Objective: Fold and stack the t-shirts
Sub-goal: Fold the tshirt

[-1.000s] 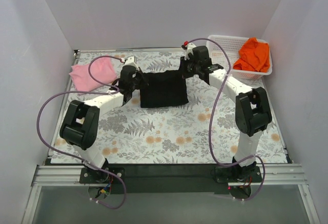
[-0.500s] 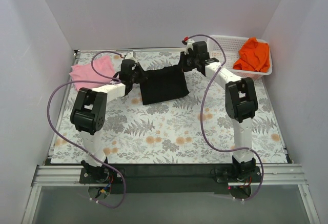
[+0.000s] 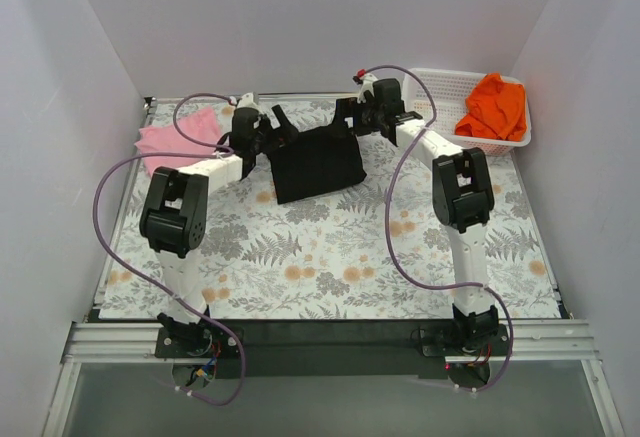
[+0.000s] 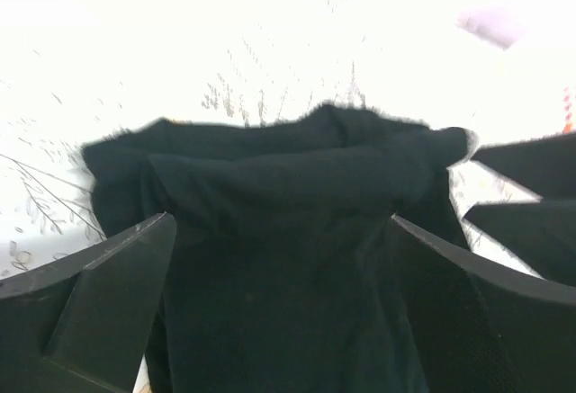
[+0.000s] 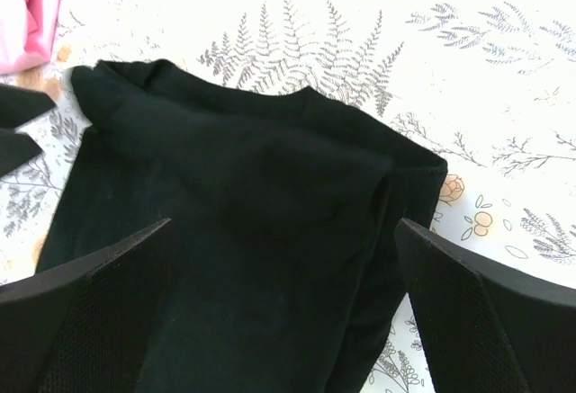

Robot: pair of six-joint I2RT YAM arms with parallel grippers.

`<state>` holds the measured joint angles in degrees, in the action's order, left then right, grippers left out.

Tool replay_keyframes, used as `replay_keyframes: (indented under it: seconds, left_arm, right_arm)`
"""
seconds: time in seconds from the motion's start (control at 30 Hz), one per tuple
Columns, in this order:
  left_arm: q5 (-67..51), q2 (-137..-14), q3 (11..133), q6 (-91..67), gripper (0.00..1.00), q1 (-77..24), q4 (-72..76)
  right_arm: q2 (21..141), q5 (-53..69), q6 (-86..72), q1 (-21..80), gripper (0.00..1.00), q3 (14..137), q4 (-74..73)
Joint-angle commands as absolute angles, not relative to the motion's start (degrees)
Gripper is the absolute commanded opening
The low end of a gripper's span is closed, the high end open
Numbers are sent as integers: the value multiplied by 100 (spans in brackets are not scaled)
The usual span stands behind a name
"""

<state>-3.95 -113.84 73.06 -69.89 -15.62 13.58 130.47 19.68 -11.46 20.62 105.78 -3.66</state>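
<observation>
Cloth of the black t-shirt (image 3: 318, 165) lies folded by the middle of the far edge of the surface (image 3: 330, 257), its far edge running left to right. Over its far-left corner hangs the left pincer (image 3: 268, 135), over its far-right the right pincer (image 3: 352, 119); both gape released, equally near, the shirt stretching nearward from them.

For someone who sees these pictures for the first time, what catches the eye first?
The black t-shirt lies in the middle, the left claw and right claw open over it. An orange t-shirt sits in the white basket far right; a pink t-shirt lies far left.
</observation>
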Motion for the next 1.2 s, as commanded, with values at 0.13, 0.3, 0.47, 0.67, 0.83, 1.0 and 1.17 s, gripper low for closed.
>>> replay_keyframes:
  seconds: [0.13, 0.3, 0.47, 0.67, 0.83, 1.0, 1.17]
  left_arm:
    - [563, -9987, 6909, -6873, 97, -1494, 1599]
    - [89, -9870, 6785, -6838, 97, -1459, 1196]
    - [9, -9747, 6039, -6952, 97, -1459, 1432]
    - [-789, -9756, 5661, -7031, 97, -1380, 1617]
    - [-1125, -9888, 5423, -7163, 98, -1266, 1758]
    - [-1344, -10010, 5204, -7277, 98, -1143, 1758]
    - [-1573, -10247, 5071, -7321, 98, -1134, 1968]
  right_arm:
    - [11963, 2013, -1116, 2013, 98, 10302, 298]
    - [11497, 2223, -1125, 2048, 98, 9433, 650]
    - [11390, 2294, -932, 2215, 97, 8965, 773]
    - [11776, 2478, -888, 2329, 93, 8886, 773]
    - [12207, 2584, -905, 2391, 93, 9000, 738]
    - [12594, 2681, -835, 2434, 92, 9140, 589]
    - [12867, 2357, -721, 2505, 92, 9299, 168]
